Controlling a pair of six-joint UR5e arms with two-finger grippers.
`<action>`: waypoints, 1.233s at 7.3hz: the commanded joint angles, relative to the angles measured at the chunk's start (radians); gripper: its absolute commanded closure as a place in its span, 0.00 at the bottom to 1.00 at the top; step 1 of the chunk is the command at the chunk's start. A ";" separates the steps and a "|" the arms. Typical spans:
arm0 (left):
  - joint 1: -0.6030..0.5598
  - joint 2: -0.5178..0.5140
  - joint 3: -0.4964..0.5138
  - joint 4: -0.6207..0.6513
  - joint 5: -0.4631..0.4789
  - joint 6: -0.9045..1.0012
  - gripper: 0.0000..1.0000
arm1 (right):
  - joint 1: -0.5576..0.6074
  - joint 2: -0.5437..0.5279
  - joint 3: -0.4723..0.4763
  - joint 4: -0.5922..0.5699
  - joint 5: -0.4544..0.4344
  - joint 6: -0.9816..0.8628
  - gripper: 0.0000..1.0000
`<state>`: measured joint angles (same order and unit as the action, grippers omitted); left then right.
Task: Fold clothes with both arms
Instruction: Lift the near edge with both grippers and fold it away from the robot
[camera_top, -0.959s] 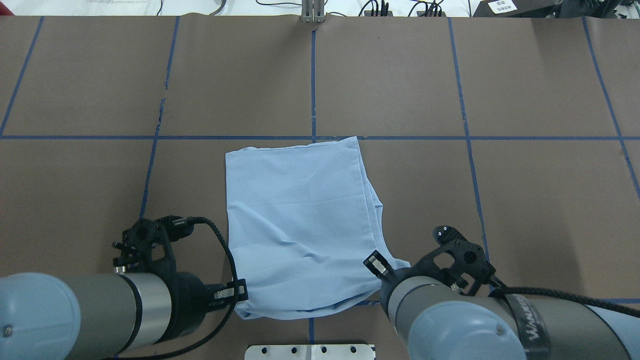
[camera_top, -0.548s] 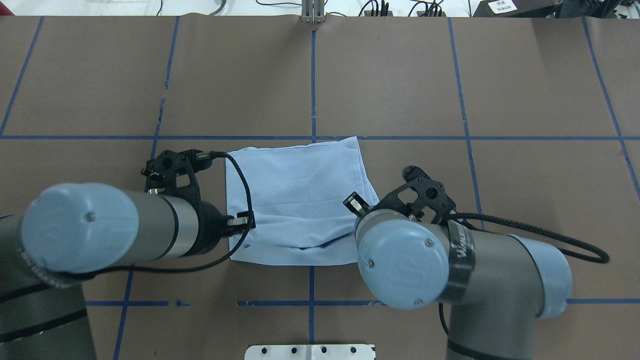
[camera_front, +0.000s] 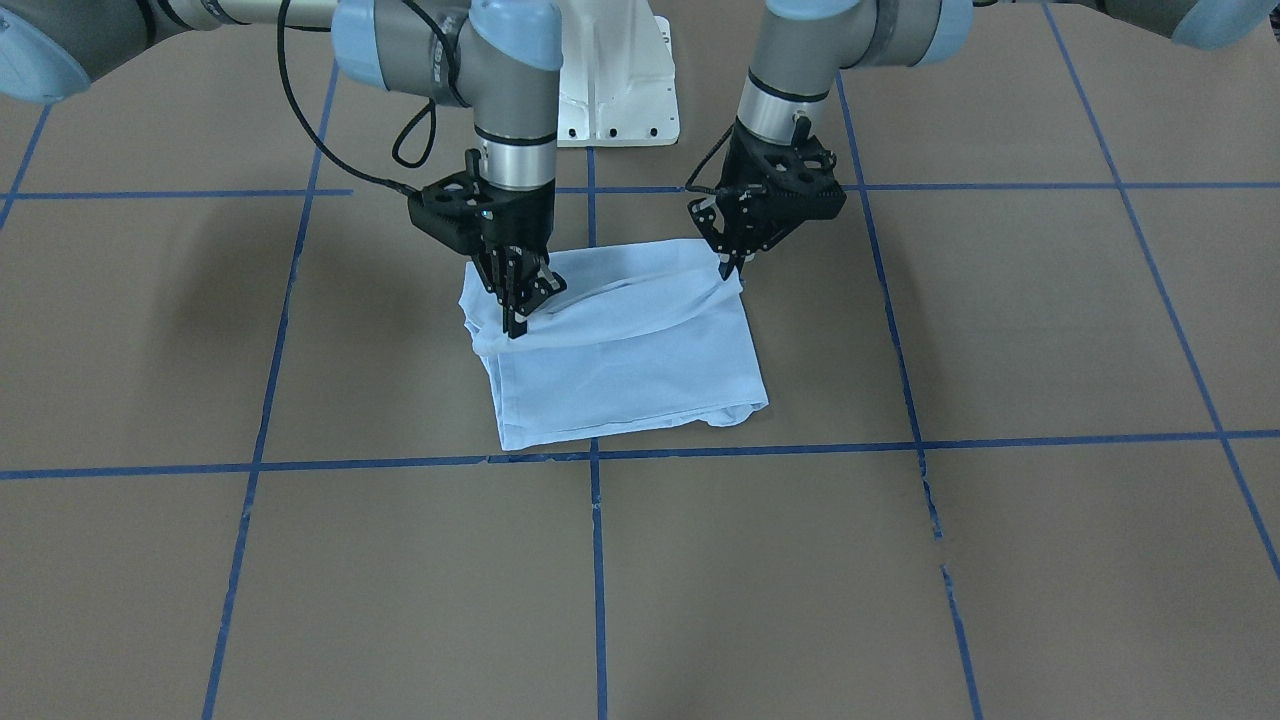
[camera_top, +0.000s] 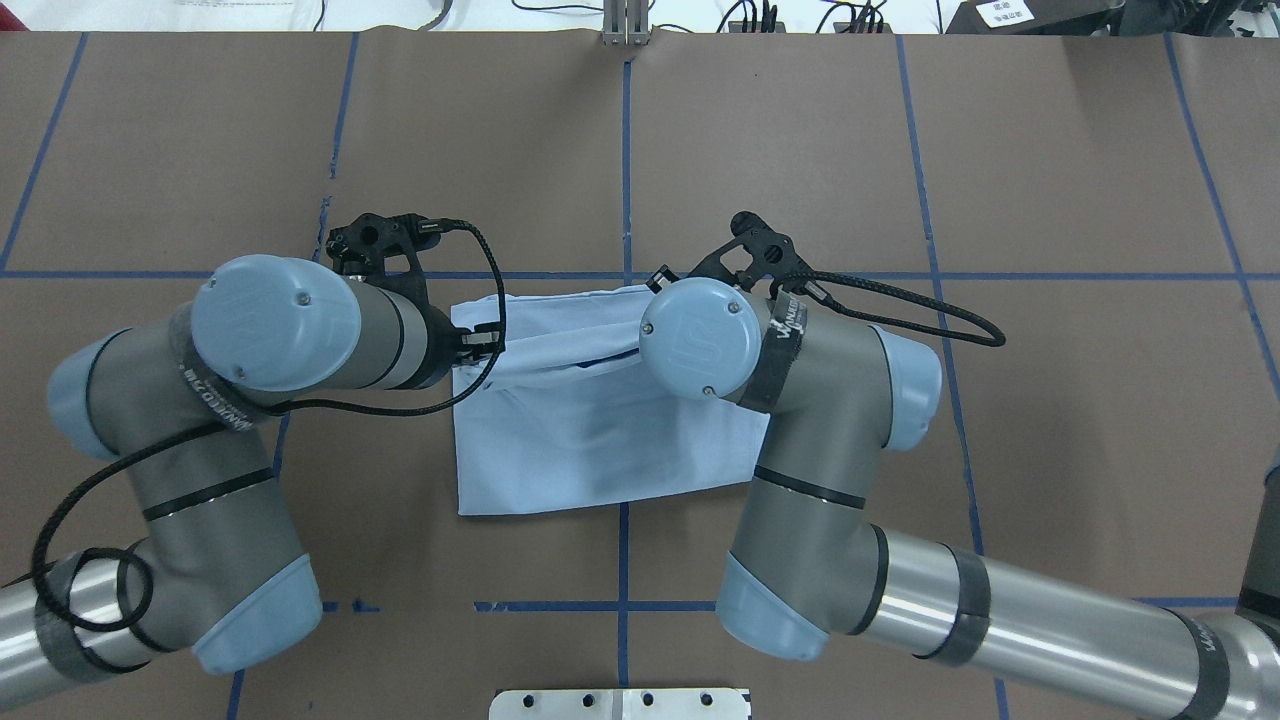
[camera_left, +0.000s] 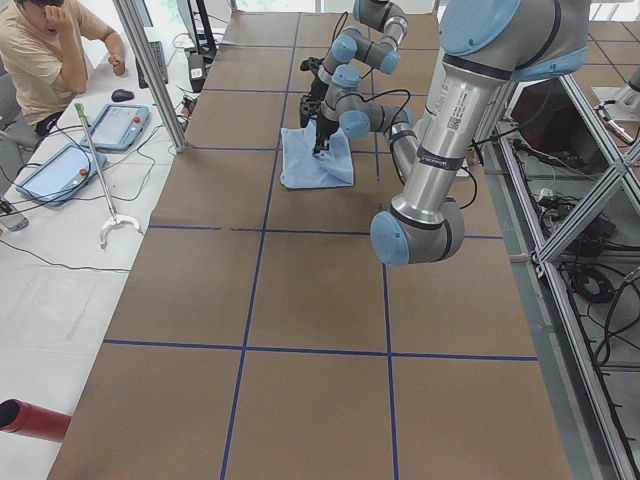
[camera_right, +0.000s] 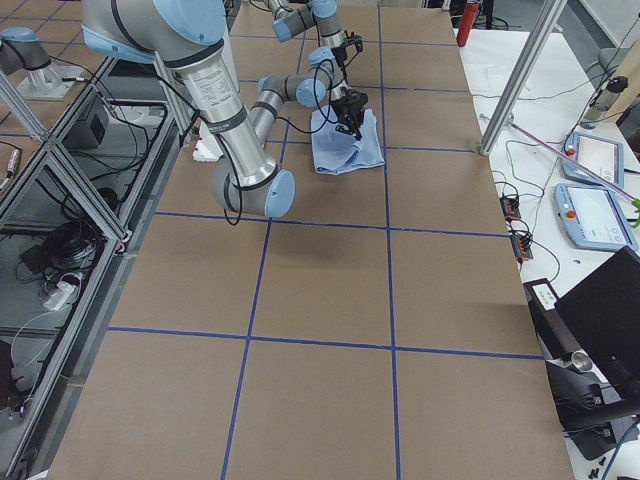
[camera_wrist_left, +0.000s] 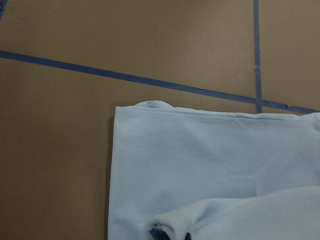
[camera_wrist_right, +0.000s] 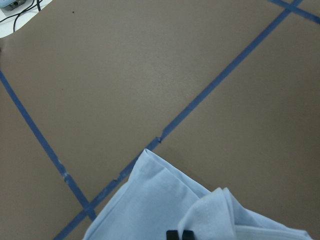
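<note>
Blue T-shirt (camera_front: 630, 370): lies near the middle of the surface (camera_front: 900, 560), just on the robot's side of a blue tape line (camera_front: 400, 466). It is doubled into a rough rectangle, and the robot-side edge is raised above the lower layers.
Right hand (camera_front: 515, 315): fingers clenched on one corner of the raised edge, low over the cloth.
Left hand (camera_front: 733, 268): appears clamped on the opposite corner. The contact is small in the front-facing view, so the depth of grip cannot be confirmed.
Step in hand: judged to be a fold of the raised edge towards the far hem.
Risk, slip: a shallow pinch may let one corner drop and leave a diagonal crease.
Risk, skew: unequal travel of the two hands would lay the edge crooked against the hem.
Risk, drag: a low pass may push the lower layers along the surface and bunch them.
Risk, slack: the span between the hands sags, and trapped slack would set as a ridge.
Material: thin, soft and matte, with no stiffness. It drapes in a shallow curve and takes fine creases.
Shape: the lower layers form a near-square, with a small bulge of under-layer protruding at the far-left corner.
Surface finish: matte brown sheet with a grid of blue tape.
</note>
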<state>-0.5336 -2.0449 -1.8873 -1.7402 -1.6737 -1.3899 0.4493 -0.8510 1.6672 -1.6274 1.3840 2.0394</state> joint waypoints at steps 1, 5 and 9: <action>-0.045 -0.052 0.193 -0.105 0.003 0.035 1.00 | 0.026 0.045 -0.124 0.067 0.003 -0.033 1.00; -0.048 -0.058 0.309 -0.205 0.005 0.049 0.83 | 0.025 0.046 -0.193 0.109 0.003 -0.091 0.52; -0.139 -0.012 0.209 -0.202 -0.123 0.314 0.00 | 0.048 0.061 -0.109 0.109 0.086 -0.318 0.00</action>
<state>-0.6257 -2.0838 -1.6589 -1.9353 -1.7219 -1.1595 0.4956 -0.7839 1.5162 -1.5168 1.4457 1.7909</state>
